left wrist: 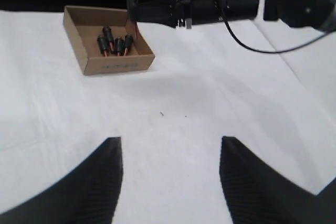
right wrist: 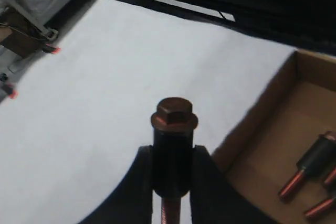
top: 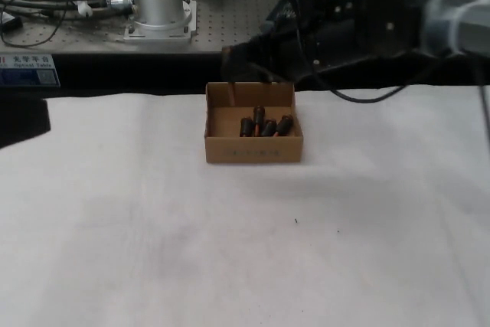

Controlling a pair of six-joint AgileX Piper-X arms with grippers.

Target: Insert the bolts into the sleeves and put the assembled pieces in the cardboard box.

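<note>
Closest to my lens, the right claw [right wrist: 173, 157] pinches a black cylindrical sleeve [right wrist: 173, 167] with a copper hex-head bolt [right wrist: 174, 114] seated in it.
Its fingers press on either side of the sleeve, the bolt head stands clear of the tips, and the copper shank shows at the sleeve's other end. I see the piece held in the air just outside the rim of the small open brown cardboard box [top: 253, 152], near a far corner, above the white cloth [top: 153, 235]. Four finished black-and-copper pieces [top: 265, 125] lie together on the box floor. My left claw [left wrist: 170, 182] hangs spread wide, well back from the box, gripping nothing.
</note>
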